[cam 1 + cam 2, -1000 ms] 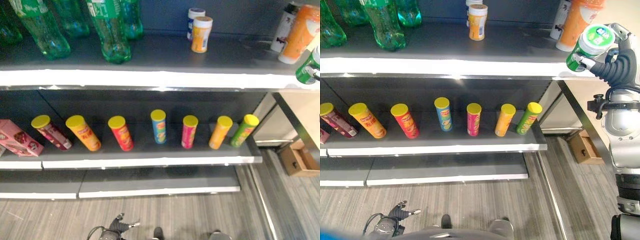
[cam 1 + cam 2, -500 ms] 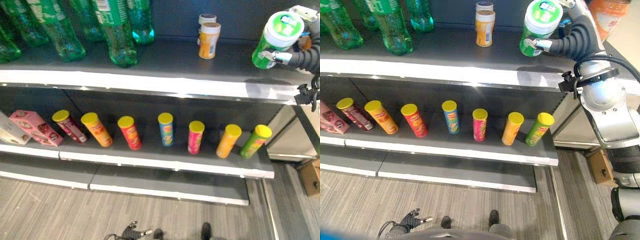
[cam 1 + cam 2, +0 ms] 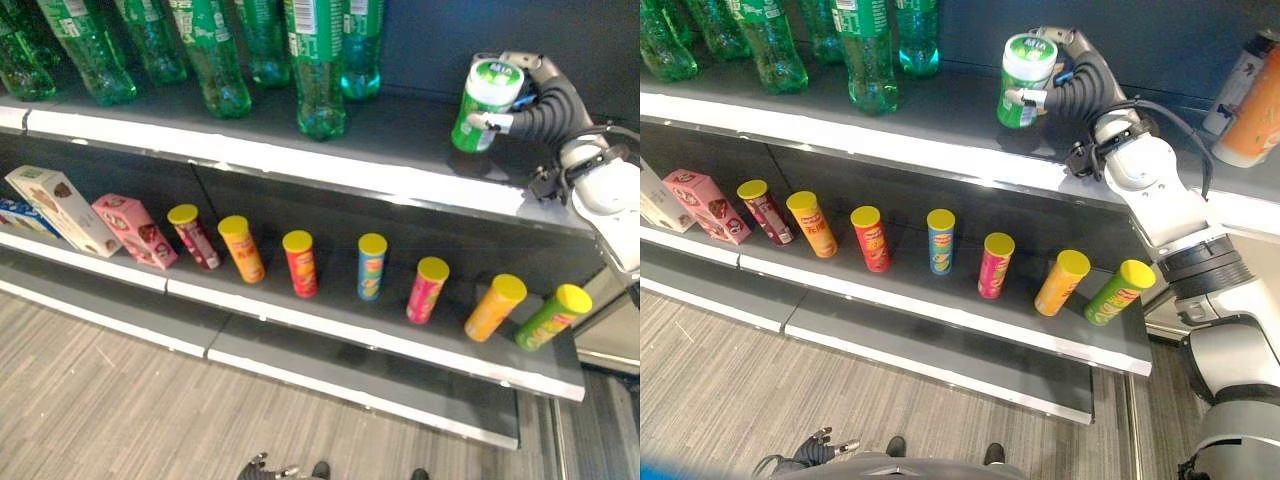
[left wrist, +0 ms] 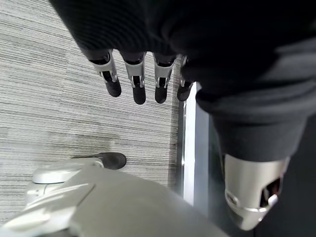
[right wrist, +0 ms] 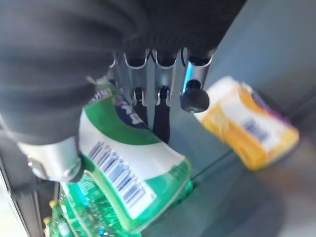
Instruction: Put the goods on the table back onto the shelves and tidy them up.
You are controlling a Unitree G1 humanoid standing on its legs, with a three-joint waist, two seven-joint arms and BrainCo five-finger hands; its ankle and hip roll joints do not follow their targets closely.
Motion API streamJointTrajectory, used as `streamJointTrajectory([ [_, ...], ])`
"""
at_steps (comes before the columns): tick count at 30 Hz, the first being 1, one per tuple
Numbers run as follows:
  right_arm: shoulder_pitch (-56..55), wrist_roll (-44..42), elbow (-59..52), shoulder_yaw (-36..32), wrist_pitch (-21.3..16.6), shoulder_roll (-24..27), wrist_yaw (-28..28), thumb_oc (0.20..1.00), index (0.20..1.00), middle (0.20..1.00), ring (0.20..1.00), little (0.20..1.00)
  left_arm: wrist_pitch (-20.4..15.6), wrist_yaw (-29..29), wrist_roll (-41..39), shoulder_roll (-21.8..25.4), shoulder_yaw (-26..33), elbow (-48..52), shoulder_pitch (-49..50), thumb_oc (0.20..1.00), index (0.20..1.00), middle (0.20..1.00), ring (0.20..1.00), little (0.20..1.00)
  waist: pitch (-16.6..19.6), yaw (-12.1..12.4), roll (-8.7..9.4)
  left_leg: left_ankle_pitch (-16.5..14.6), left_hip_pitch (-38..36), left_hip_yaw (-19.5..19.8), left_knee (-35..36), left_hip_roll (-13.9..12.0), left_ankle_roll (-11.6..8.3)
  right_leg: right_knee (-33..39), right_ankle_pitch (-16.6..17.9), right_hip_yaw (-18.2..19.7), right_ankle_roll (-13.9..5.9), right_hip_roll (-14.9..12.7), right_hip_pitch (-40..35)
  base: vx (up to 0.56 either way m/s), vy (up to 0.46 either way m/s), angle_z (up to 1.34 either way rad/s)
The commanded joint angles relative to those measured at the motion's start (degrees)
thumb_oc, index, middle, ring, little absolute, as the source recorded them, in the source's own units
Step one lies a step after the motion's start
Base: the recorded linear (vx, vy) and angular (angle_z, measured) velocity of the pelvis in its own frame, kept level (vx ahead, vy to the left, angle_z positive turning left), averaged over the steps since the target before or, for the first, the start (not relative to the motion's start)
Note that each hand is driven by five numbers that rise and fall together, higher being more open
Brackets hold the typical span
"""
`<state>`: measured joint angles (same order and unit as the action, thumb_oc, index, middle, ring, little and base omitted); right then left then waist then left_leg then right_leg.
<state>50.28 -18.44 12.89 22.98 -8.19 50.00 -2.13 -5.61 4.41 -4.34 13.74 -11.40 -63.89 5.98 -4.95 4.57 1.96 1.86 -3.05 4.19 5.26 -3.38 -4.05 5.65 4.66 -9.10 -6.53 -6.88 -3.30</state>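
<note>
Green canister (image 3: 1023, 81) with a white lid sits in your right hand (image 3: 1065, 85), fingers and thumb curled round its body, held upright over the top shelf (image 3: 940, 120) just inside the front edge. You can't tell from the head views whether its base touches the shelf board; the hand covers its far side. In the right wrist view the canister (image 5: 131, 168) shows its barcode side, the fingers (image 5: 163, 98) lie along it, and an orange-and-white tub (image 5: 249, 128) lies blurred beyond it on the same shelf.

Relative to that canister: green soda bottles (image 3: 868, 50) stand on the same shelf toward the robot's left, their tops cut off by the frame. An orange bottle (image 3: 1252, 120) and a white one (image 3: 1230, 85) stand on the same shelf to the right, partly cut off at the edge. One shelf below, a row of yellow-lidded chip tubes (image 3: 940, 240) leans in a line, from a maroon one at the left end to a green one (image 3: 1118, 292) at the right. A pink box (image 3: 135, 230) and a white box (image 3: 60, 208) sit past the left end of that row.

Your left hand (image 4: 143, 79) hangs low over the grey floor (image 4: 59, 98), fingers straight and loose, holding nothing.
</note>
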Motion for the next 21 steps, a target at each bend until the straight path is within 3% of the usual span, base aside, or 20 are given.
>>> streamJointTrajectory([
  [1,3.43,-7.33,2.29,-0.48,-1.59,1.69,1.17,0.2,0.2,0.2,0.2,0.2,-0.74,0.82,-1.6,2.36,-1.83,-2.92,-3.46,1.0,1.0,1.0,1.0,1.0,0.26,-0.3,2.06,-4.73,0.4,-4.02,-2.78,-1.31,-1.09,-4.01,-9.62,-0.68,-1.38,-2.2,-1.35,0.0,0.0,0.0],
  [8,4.53,-11.22,5.24,2.16,-0.55,1.58,2.96,0.2,0.2,0.2,0.2,0.2,-0.75,0.6,-1.96,2.18,-2.09,-3.25,-3.5,1.0,1.0,1.0,1.0,1.0,0.17,-0.62,2.22,-4.54,0.22,-4.29,-2.47,-1.57,-1.35,-4.27,-9.57,-0.82,-1.31,-2.31,-1.06,0.0,0.0,0.0],
  [21,5.81,-5.26,5.21,4.27,-0.14,2.85,2.6,0.2,0.2,0.2,0.2,0.2,-0.81,0.47,-1.85,2.59,-2.01,-2.79,-3.66,1.0,1.0,1.0,1.0,1.0,0.25,-1.22,2.44,-4.86,-0.45,-4.96,-2.28,-1.96,-1.34,-4.39,-9.57,-0.21,-1.32,-2.18,-1.05,0.0,0.0,0.0],
])
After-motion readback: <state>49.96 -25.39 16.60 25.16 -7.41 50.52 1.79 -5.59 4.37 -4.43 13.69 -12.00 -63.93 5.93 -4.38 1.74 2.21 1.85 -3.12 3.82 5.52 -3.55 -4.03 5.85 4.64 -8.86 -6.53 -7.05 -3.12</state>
